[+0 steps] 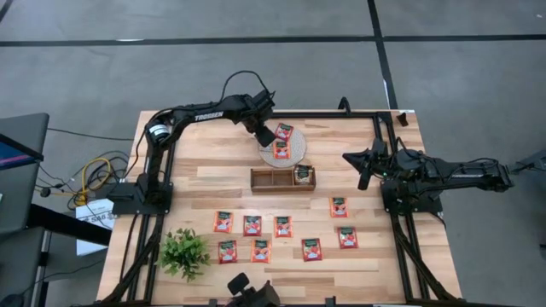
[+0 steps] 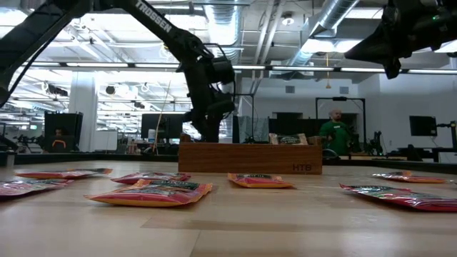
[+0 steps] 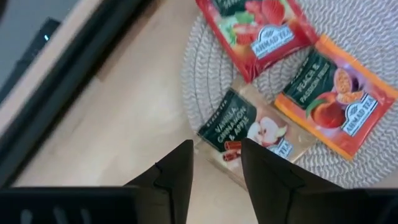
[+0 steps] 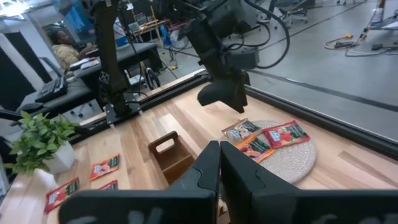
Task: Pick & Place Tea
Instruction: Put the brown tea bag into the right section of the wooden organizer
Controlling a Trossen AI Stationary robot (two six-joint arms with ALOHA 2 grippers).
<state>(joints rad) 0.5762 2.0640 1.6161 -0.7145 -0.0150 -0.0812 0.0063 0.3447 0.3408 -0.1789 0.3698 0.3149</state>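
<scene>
Mat sachets (image 3: 283, 118): three tea sachets lie on the round woven mat (image 1: 281, 147); only the left wrist view makes them legible: "Vanilla Cinnamon & Apple", "Peach & Passion Fruit", and a red one marked "Ahmad Tea".
Tray sachet (image 1: 302, 175): one, in the wooden tray (image 1: 282, 179), at the end nearest the right arm.
Loose sachets (image 1: 282, 226): eight red-orange ones on the table (image 1: 213, 170) in front of the tray.
Left gripper (image 3: 216, 163): over the mat's edge, jaws narrowly parted, holding nothing.
Right gripper (image 4: 220, 163): raised at the table's right side, fingers together, empty.
Low view: "TROSSEN" on the left arm; a person in green in the room behind.
Plant (image 1: 183, 252): one, at the near left corner.
</scene>
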